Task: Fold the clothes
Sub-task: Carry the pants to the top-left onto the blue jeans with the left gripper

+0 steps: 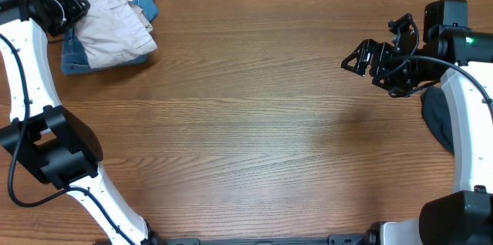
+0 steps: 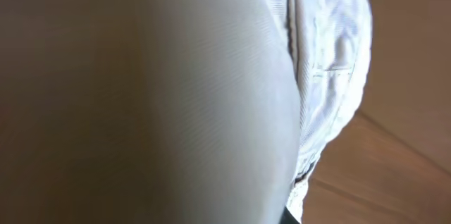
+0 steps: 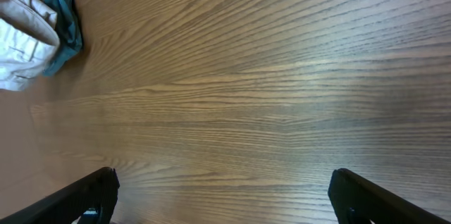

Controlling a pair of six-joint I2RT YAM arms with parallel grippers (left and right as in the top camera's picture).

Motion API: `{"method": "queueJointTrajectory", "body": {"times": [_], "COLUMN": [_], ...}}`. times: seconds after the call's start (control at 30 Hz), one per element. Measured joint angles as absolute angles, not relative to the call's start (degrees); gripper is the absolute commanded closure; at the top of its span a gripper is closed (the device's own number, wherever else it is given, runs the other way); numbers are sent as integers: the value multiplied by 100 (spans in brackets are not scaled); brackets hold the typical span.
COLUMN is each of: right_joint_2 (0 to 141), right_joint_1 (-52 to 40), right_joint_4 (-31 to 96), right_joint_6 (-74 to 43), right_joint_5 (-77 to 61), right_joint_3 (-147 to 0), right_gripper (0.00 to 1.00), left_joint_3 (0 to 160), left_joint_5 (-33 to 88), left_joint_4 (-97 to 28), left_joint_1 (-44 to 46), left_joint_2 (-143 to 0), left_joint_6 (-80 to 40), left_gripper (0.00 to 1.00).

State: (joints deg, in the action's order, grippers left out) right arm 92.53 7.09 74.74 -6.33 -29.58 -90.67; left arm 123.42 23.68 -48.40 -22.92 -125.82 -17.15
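The wooden table point(image 1: 246, 122) lies bare across its middle. The clothes sit at its two ends.

At the far left corner is a pile. The cream shorts point(image 1: 108, 18) are over the blue denim point(image 1: 73, 60), which shows along the near and left edges. At the right edge, nearer than the pile, a dark garment point(image 1: 435, 114) lies partly hidden behind the right arm.

The left gripper point(image 1: 68, 6) is at the far left edge of the shorts, touching the cloth. In the left wrist view the cream fabric point(image 2: 211, 97) fills nearly the whole picture and hides the fingers. They are closed nearly together. I cannot tell whether they are pinching the cloth.

The right gripper point(image 1: 379, 43) hangs over the far right part of the table, well apart from the pile and just beyond the dark garment. Its fingers point(image 3: 84, 196) stand wide open with only wood grain between them. In the right wrist view the shorts point(image 3: 21, 41) and denim point(image 3: 63, 13) are far off in the top left corner.
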Motion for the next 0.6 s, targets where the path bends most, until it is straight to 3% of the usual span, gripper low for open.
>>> {"method": "queueJointTrajectory", "body": {"times": [0.1, 0.2, 0.23, 0.27, 0.3, 0.6], "right_joint_2": [9253, 9253, 9253, 9253, 9253, 9253], "right_joint_1": [709, 709, 709, 709, 709, 709], "right_joint_4": [7557, 7616, 7614, 7618, 7618, 7679], "right_joint_6": [-617, -615, -611, -609, -607, -528], "right_joint_5": [-2956, -2956, -2958, -2958, -2956, -2956], "right_joint_3": [-9067, -9067, -9067, -9067, -9067, -9067], "right_gripper": [0, 0, 0, 0, 0, 0], "left_joint_3": [12193, 12182, 12182, 12182, 12182, 12272], "left_joint_5": [2373, 2370, 2373, 2316, 2226, 1629], "left_joint_4": [-4742, -4670, -4668, -4718, -4853, -6440], "left_joint_1": [-2270, -2300, -2316, -2324, -2324, -2322], "left_joint_2": [-12892, -13279, -13290, -13290, -13290, -13338], "left_joint_6": [-1629, -1632, -1623, -1629, -1623, -1800], "left_gripper": [94, 72, 61, 18, 0, 0]}}
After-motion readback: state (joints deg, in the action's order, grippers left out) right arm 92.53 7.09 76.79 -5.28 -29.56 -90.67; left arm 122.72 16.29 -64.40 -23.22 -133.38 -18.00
